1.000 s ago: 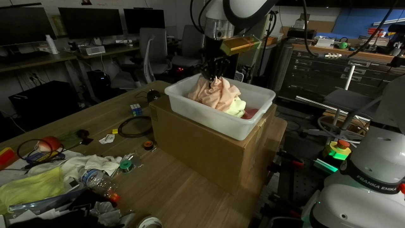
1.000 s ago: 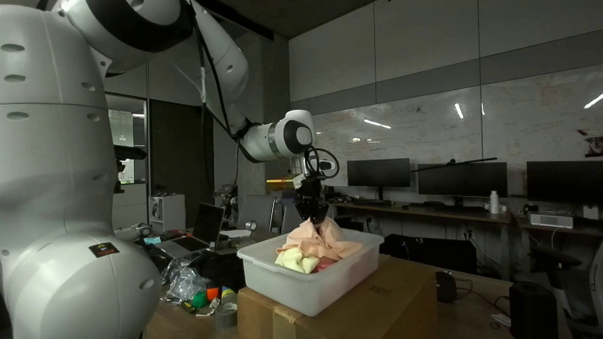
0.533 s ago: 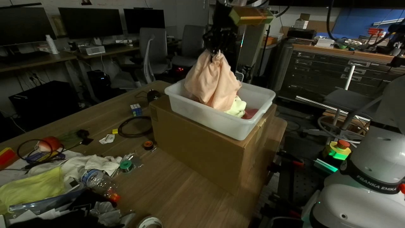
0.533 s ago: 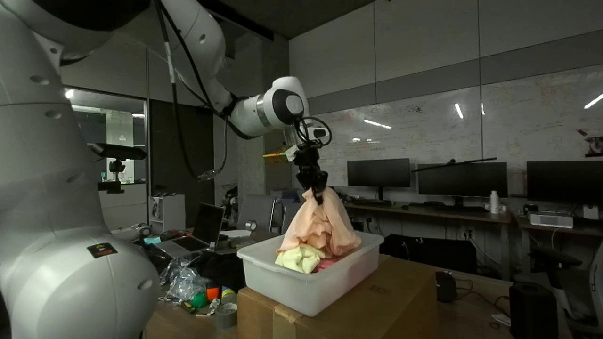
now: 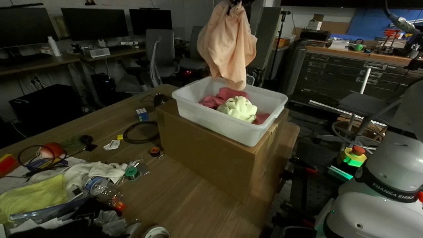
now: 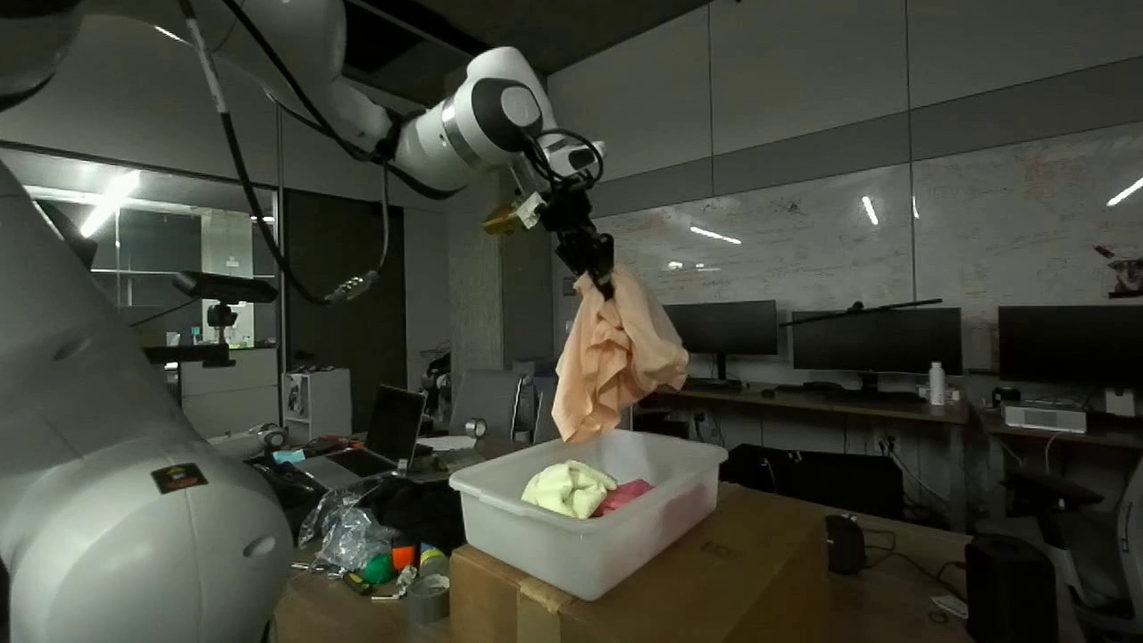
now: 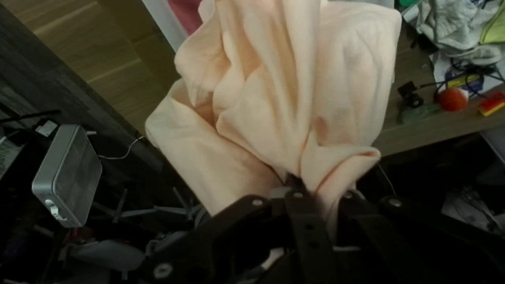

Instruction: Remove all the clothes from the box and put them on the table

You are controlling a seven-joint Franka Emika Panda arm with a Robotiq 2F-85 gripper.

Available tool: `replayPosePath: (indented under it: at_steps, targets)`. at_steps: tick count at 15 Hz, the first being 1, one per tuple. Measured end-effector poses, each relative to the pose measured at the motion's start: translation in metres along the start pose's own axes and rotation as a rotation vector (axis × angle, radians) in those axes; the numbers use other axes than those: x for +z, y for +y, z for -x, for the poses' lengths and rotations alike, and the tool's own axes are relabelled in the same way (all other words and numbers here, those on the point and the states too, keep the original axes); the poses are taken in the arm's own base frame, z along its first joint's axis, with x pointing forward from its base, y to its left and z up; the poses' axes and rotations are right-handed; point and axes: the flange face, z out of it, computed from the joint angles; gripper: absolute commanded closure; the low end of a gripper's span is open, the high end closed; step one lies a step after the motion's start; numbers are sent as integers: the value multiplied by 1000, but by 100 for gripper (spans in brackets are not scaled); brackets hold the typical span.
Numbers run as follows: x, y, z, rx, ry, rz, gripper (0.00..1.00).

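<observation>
My gripper (image 6: pixel 604 288) is shut on a peach cloth (image 6: pixel 616 357), which hangs bunched above the white plastic box. In the wrist view the fingers (image 7: pixel 311 187) pinch the cloth (image 7: pixel 252 102), with their tips partly hidden in its folds. The peach cloth (image 5: pixel 228 46) shows in both exterior views; its lowest corner is near the box's far rim. The white box (image 5: pixel 214 120) (image 6: pixel 536 545) holds a pale yellow cloth (image 5: pixel 238 108) (image 6: pixel 567 488) and pink-red cloth (image 5: pixel 228 94) (image 6: pixel 625 493). The table (image 5: pixel 191 198) is wooden.
The white box stands on a large cardboard box (image 5: pixel 205 155) on the table. Cables, a puzzle cube (image 5: pixel 142 114), a plastic bottle (image 5: pixel 102 190), tape rolls and a yellow cloth (image 5: pixel 36 195) lie on the table. Monitors and chairs stand behind. A laptop (image 6: pixel 375 446) shows in an exterior view.
My gripper has risen with the peach cloth, lifting it from inside the white box to hang above it. The yellow and pink-red cloths in the box are now uncovered.
</observation>
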Motion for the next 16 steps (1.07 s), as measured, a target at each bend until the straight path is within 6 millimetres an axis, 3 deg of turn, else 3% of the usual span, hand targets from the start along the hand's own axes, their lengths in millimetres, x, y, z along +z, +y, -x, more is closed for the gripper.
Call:
replayPosePath:
  at_steps: [3,5,12,16]
  targets:
    - [-30,-9,-1,-17,57,-16,92]
    - [-35,-32,6,-92,62,-25,92]
    - [-21,-168,69,-478,-35,-89,92]
    - [-6,-227,111,-689,-126,-128,92]
